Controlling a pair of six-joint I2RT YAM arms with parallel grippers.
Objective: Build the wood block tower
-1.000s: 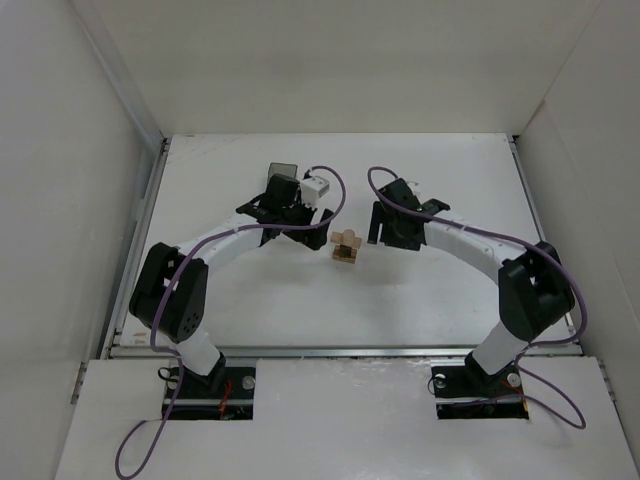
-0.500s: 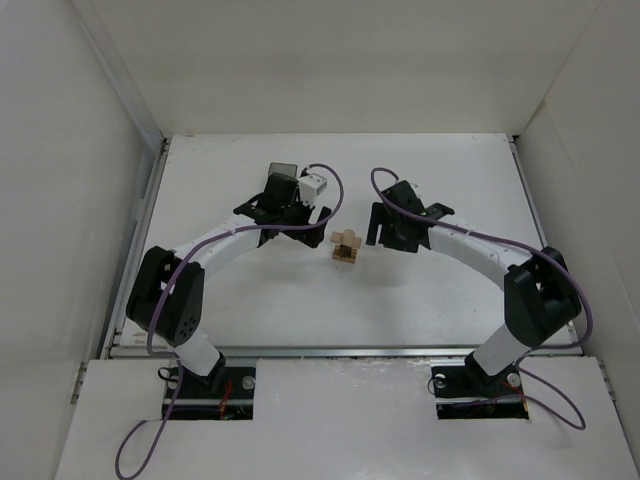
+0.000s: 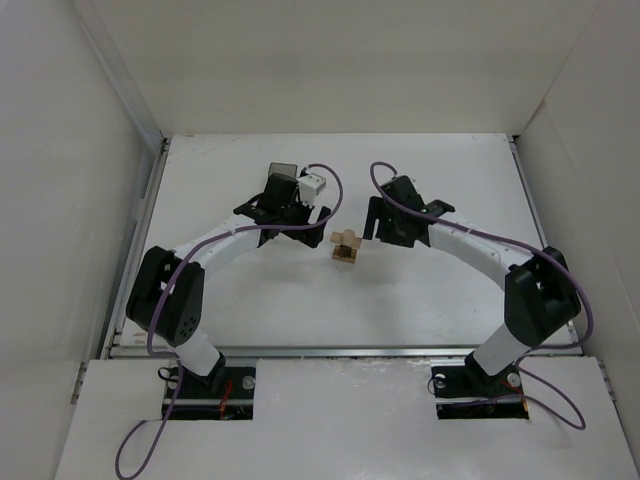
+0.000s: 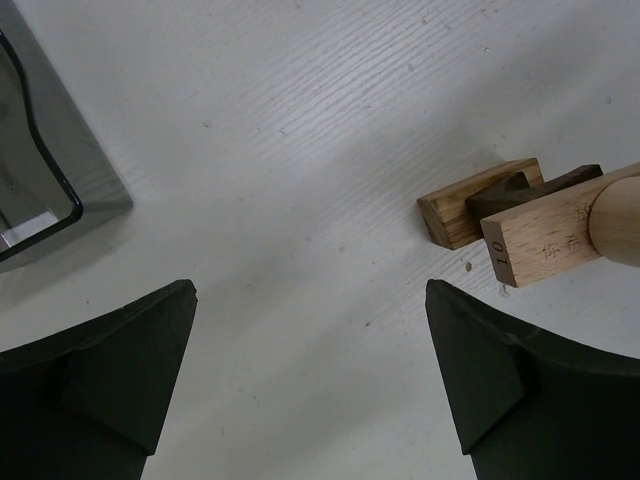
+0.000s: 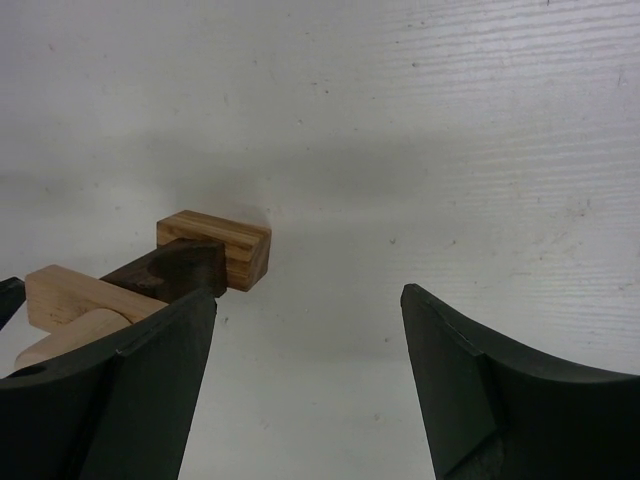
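Tower (image 3: 346, 246), left claw (image 3: 305, 231) spread, empty, at its 9 o'clock, right claw (image 3: 377, 222) spread, empty, at 2 o'clock, bin (image 3: 283, 170) at 11 o'clock.

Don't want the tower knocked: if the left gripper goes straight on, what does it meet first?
Likely just bare table, passing between the grey bin and the wood blocks; depth is hard to judge.

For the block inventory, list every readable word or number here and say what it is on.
"10": on the end face of the light block, left wrist view.
Faint characters on that block's long side: too blurred to read.
Nothing else is readable.
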